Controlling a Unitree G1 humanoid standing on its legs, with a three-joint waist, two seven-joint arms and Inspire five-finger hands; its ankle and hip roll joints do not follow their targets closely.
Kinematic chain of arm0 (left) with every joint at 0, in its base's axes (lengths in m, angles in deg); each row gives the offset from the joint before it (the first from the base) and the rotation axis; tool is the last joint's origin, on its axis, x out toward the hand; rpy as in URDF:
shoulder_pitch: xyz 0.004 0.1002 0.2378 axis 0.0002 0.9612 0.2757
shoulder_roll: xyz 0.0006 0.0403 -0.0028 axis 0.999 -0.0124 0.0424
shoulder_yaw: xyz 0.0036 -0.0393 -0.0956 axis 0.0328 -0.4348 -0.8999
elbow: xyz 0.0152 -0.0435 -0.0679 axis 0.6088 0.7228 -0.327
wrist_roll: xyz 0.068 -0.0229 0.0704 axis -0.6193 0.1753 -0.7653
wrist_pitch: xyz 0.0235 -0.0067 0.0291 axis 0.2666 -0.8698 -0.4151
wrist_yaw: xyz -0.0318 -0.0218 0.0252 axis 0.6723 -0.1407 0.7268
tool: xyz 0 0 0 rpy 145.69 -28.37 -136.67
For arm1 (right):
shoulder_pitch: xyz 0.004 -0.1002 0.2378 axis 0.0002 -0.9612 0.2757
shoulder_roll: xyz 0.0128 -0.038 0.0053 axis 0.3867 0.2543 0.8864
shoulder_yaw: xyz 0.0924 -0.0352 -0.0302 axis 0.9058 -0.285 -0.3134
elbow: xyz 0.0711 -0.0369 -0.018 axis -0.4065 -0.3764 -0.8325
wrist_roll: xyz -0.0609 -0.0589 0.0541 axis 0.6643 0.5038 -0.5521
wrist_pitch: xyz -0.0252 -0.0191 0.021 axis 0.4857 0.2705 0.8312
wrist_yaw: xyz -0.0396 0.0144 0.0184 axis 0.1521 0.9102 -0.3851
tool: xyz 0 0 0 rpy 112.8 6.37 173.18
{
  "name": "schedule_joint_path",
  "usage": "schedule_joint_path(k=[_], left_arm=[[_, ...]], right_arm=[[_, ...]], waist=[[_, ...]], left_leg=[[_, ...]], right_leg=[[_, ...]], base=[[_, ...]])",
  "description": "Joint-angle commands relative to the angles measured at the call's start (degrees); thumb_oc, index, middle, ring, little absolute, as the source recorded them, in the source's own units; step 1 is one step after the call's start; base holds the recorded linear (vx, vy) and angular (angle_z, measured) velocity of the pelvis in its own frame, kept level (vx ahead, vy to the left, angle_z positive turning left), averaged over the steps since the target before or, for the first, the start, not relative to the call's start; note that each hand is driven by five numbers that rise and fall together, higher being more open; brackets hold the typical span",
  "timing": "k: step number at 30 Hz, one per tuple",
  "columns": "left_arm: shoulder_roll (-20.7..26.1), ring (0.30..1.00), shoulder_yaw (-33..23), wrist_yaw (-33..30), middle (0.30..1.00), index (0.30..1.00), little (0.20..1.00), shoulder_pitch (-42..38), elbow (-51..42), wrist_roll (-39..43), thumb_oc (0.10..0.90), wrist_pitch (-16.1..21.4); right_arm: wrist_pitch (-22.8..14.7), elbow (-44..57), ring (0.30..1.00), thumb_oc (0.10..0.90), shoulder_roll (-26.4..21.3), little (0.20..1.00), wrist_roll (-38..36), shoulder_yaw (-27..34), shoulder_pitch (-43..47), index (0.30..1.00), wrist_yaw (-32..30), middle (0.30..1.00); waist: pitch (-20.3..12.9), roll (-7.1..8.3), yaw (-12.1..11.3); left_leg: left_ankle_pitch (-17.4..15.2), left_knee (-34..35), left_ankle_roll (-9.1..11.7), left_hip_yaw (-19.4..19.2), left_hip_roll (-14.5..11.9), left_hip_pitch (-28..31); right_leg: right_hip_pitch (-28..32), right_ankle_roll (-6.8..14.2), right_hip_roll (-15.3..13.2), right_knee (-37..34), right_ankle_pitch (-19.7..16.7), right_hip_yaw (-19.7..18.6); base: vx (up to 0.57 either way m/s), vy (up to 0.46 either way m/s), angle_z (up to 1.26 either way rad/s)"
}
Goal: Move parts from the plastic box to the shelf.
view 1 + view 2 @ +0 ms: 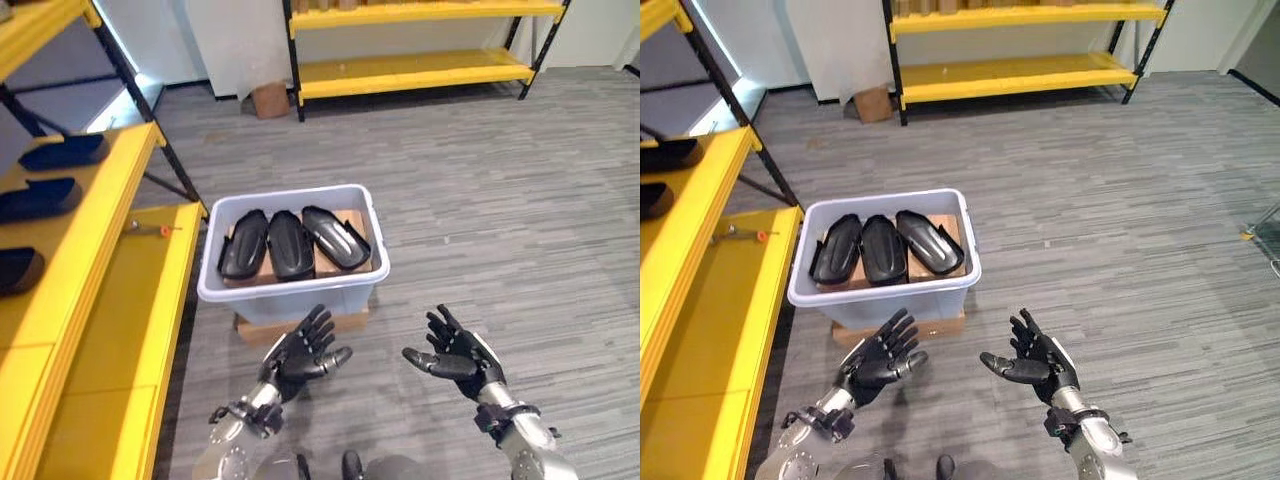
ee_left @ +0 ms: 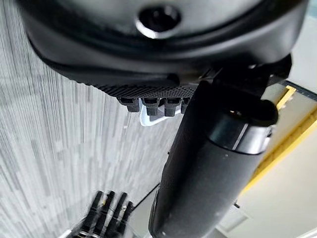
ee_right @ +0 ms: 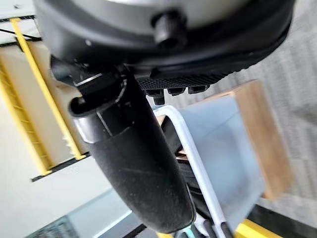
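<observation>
Nearest, the left robot hand (image 1: 305, 352) and right robot hand (image 1: 458, 357) hover with palms facing each other, fingers spread wide, holding nothing. Just beyond, three black parts (image 1: 292, 243) lie in the plastic box (image 1: 290, 287). The right wrist view shows its wooden base (image 3: 265, 139). The yellow shelf (image 1: 95, 260) stands at left.
</observation>
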State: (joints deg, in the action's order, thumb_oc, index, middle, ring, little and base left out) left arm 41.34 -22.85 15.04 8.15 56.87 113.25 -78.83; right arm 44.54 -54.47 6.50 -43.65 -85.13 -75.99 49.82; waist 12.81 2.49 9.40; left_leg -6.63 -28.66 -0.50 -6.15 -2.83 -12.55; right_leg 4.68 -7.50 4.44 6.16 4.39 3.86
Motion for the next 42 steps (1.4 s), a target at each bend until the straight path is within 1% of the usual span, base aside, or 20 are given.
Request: schedule_joint_path(k=[1, 2, 3, 4, 8, 10, 13, 15, 17, 19, 21, 22, 24, 25, 27, 30, 36, 38, 40, 42], left_arm=[[1.4, 1.0, -0.4, 3.2, 1.0, 1.0, 1.0, -2.0, -2.1, 3.0, 0.9, 6.2], [1.5, 1.0, -0.4, 3.2, 1.0, 1.0, 1.0, -1.9, -2.0, 3.3, 0.9, 6.3], [1.5, 1.0, -0.9, 2.9, 1.0, 1.0, 1.0, -0.8, -1.9, 4.1, 0.9, 7.7], [0.9, 1.0, -2.0, 3.4, 1.0, 1.0, 1.0, 0.3, -0.1, 4.3, 0.9, 9.8], [0.7, 1.0, -2.6, 5.2, 1.0, 1.0, 1.0, 0.2, 1.2, 3.2, 0.9, 11.9], [0.9, 1.0, -2.6, 5.8, 1.0, 1.0, 1.0, -0.1, 1.3, 2.6, 0.9, 12.5], [3.2, 1.0, -1.4, 7.7, 1.0, 1.0, 1.0, -1.3, -0.6, -0.7, 0.9, 16.6], [4.4, 1.0, -1.1, 8.4, 1.0, 1.0, 1.0, -1.6, -3.2, -1.5, 0.9, 16.8], [7.9, 1.0, -1.1, 5.7, 1.0, 1.0, 1.0, -2.4, -11.0, -5.3, 0.9, 21.1], [9.7, 1.0, -2.7, 1.4, 1.0, 1.0, 1.0, -2.5, -16.0, -5.0, 0.9, 23.8], [10.4, 1.0, -4.3, -0.7, 1.0, 1.0, 1.0, -2.5, -19.2, -4.4, 0.9, 24.4], [10.7, 1.0, -9.3, -4.0, 1.0, 1.0, 1.0, -2.8, -25.7, -4.0, 0.9, 25.9], [10.4, 1.0, -11.6, -4.1, 1.0, 1.0, 1.0, -3.6, -29.0, -1.8, 0.9, 26.8], [10.3, 1.0, -12.2, -3.2, 1.0, 1.0, 1.0, -3.6, -29.8, 0.1, 0.9, 26.4], [6.8, 1.0, -15.8, 8.3, 1.0, 1.0, 1.0, -4.6, -35.0, 21.7, 0.9, 17.7], [5.5, 1.0, -16.1, 7.9, 1.0, 1.0, 1.0, -6.2, -39.9, 21.6, 0.9, 16.1], [5.6, 1.0, -18.1, 0.6, 1.0, 1.0, 1.0, -7.3, -42.9, 15.4, 0.9, 13.7], [5.6, 1.0, -18.5, 0.7, 1.0, 1.0, 1.0, -6.5, -41.4, 15.1, 0.9, 11.6], [5.7, 1.0, -17.1, 1.2, 1.0, 1.0, 1.0, -5.4, -40.4, 19.4, 0.9, 5.9], [5.6, 1.0, -16.1, 1.3, 1.0, 1.0, 1.0, -5.2, -39.3, 19.0, 0.9, 6.6]], right_arm=[[-3.5, 5.4, 1.0, 0.9, -3.5, 1.0, -1.8, 3.0, 0.1, 1.0, 2.4, 1.0], [-3.4, 5.5, 1.0, 0.9, -3.6, 1.0, -2.0, 3.0, 0.0, 1.0, 2.5, 1.0], [-3.2, 5.5, 1.0, 0.9, -4.7, 1.0, -2.7, 2.7, -0.3, 1.0, 3.5, 1.0], [-2.7, 5.3, 1.0, 0.9, -5.7, 1.0, -3.7, 2.4, -0.4, 1.0, 5.6, 1.0], [-2.5, 4.9, 1.0, 0.9, -6.4, 1.0, -2.5, 2.2, 0.4, 1.0, 6.8, 1.0], [-2.8, 5.1, 1.0, 0.9, -6.3, 1.0, -2.8, 1.7, 0.1, 1.0, 6.7, 1.0], [-2.9, 5.9, 1.0, 0.9, -5.5, 1.0, -2.2, 1.0, -0.2, 1.0, 5.7, 1.0], [-2.9, 6.3, 1.0, 0.9, -5.1, 1.0, -1.9, 0.9, -0.4, 1.0, 4.7, 1.0], [-6.3, 6.5, 1.0, 0.9, -4.0, 1.0, 1.8, 1.7, -0.9, 1.0, -7.8, 1.0], [-9.1, 6.3, 1.0, 0.9, -3.4, 1.0, 2.5, 3.9, -1.3, 1.0, -15.9, 1.0], [-11.0, 6.9, 1.0, 0.9, -2.6, 1.0, 3.2, 5.5, -1.7, 1.0, -18.9, 1.0], [-13.8, 10.9, 1.0, 0.9, 0.0, 1.0, 9.7, 9.5, -3.2, 1.0, -25.6, 1.0], [-14.4, 13.9, 1.0, 0.9, 1.3, 1.0, 13.4, 11.3, -3.4, 1.0, -29.1, 1.0], [-14.5, 14.7, 1.0, 0.9, 1.7, 1.0, 14.3, 11.7, -3.5, 1.0, -29.9, 1.0], [-15.0, 18.2, 1.0, 0.9, 2.8, 1.0, 20.2, 13.2, -2.6, 1.0, -33.0, 1.0], [-12.9, 20.8, 1.0, 0.9, 2.5, 1.0, 23.1, 12.9, -1.3, 1.0, -33.2, 1.0], [-11.7, 25.1, 1.0, 0.9, 0.2, 1.0, 30.7, 13.4, -2.3, 1.0, -33.6, 1.0], [-12.5, 25.4, 1.0, 0.9, -1.3, 1.0, 34.5, 14.1, -2.7, 1.0, -34.3, 1.0], [-14.3, 25.0, 1.0, 0.9, -3.1, 1.0, 36.7, 14.4, -1.9, 1.0, -34.9, 1.0], [-14.4, 24.7, 1.0, 0.9, -3.9, 1.0, 37.7, 13.7, -1.0, 1.0, -35.5, 1.0]], waist=[[-1.4, 0.71, -1.0], [-1.3, 0.71, -1.0], [-0.6, 0.01, -2.5], [0.0, -0.08, -3.5], [-0.3, -0.61, -3.7], [-0.6, -1.05, -3.7], [-1.6, -1.26, -3.8], [-1.9, -1.07, -4.0], [-2.3, -0.8, -4.4], [-2.5, -0.76, -4.5], [-2.5, -0.76, -4.6], [-2.7, -0.95, -4.7], [-3.1, -1.24, -4.8], [-3.1, -1.23, -4.9], [-3.6, -1.59, -5.3], [-3.8, -1.53, -5.5], [-4.4, -1.03, -5.2], [-4.7, -0.74, -5.0], [-4.6, -0.15, -5.4], [-4.5, -0.1, -5.5]], left_leg=[[8.7, 16.4, 0.4, -0.6, 1.3, 4.4], [9.0, 17.0, 0.5, -0.4, 1.3, 4.2], [13.6, 27.0, 2.2, 3.6, 0.4, 2.2], [14.4, 32.3, 3.3, 6.7, -1.3, 1.0], [13.7, 32.7, 3.4, 5.3, -2.0, 1.6], [13.2, 31.2, 3.3, 4.5, -2.1, 3.0], [11.4, 29.1, 2.4, 3.8, -0.7, 4.8], [10.4, 28.6, 1.7, 3.5, 0.2, 5.2], [8.7, 27.6, 0.4, 3.1, 1.3, 6.1], [7.8, 27.0, -0.2, 2.7, 1.6, 6.4], [7.3, 26.5, -0.5, 2.5, 1.7, 6.4], [6.1, 25.2, -1.2, 2.0, 2.3, 6.4], [5.5, 24.7, -1.5, 2.0, 2.6, 6.3], [5.3, 24.5, -1.6, 2.0, 2.8, 6.3], [4.5, 23.8, -1.7, 1.9, 3.2, 6.0], [4.2, 23.2, -1.6, 1.8, 3.4, 5.8], [3.6, 23.3, -2.2, 1.3, 4.2, 6.3], [2.8, 23.0, -3.1, 0.8, 4.9, 6.6], [1.9, 22.6, -4.4, 0.2, 5.8, 6.7], [1.5, 22.8, -5.1, -0.3, 5.9, 7.0]], right_leg=[[-0.2, 6.9, -1.1, -0.9, 0.7, -5.9], [0.1, 7.0, -1.1, -1.1, 0.7, -6.1], [2.6, 7.2, -0.2, -1.9, 1.4, -8.1], [4.1, 7.5, -0.5, -1.5, 2.4, -9.6], [4.8, 8.2, -1.7, -1.5, 3.4, -9.7], [4.7, 8.3, -2.6, -1.0, 4.2, -8.0], [3.9, 8.9, -3.9, 0.0, 4.7, -5.6], [3.7, 9.2, -4.7, 0.1, 4.7, -4.8], [2.5, 10.2, -6.3, 1.2, 4.0, -3.7], [2.1, 10.6, -6.9, 1.7, 4.0, -3.6], [2.2, 10.8, -7.4, 1.9, 4.0, -3.4], [2.3, 11.2, -8.5, 2.6, 4.2, -2.9], [2.4, 11.5, -9.1, 2.8, 4.3, -2.8], [2.5, 11.6, -9.3, 2.9, 4.4, -2.7], [2.4, 12.3, -10.0, 3.4, 4.8, -2.4], [2.0, 12.7, -10.3, 4.2, 4.3, -2.6], [1.2, 13.7, -11.0, 7.5, 2.9, -2.3], [0.1, 14.0, -10.9, 11.3, 1.5, -2.5], [-0.9, 14.4, -11.2, 16.8, -1.2, -1.9], [-2.3, 14.5, -11.5, 20.4, -2.9, -1.6]], base=[[0.21, 0.113, 0.14], [0.3, 0.122, 0.07], [0.55, 0.235, -0.25], [0.54, 0.234, -0.62], [0.25, 0.176, -0.64], [0.3, 0.216, -0.29], [0.27, 0.195, -0.03], [0.23, 0.16, 0.03], [0.24, 0.15, 0.17], [0.16, 0.091, 0.09], [0.17, 0.101, 0.09], [0.18, 0.109, 0.12], [0.19, 0.115, 0.09], [0.16, 0.105, -0.06], [0.13, 0.105, -0.09], [0.08, 0.066, -0.02], [0.05, 0.084, 0.03], [0.03, 0.154, 0.0], [-0.01, 0.146, 0.13], [-0.03, 0.129, 0.05]])
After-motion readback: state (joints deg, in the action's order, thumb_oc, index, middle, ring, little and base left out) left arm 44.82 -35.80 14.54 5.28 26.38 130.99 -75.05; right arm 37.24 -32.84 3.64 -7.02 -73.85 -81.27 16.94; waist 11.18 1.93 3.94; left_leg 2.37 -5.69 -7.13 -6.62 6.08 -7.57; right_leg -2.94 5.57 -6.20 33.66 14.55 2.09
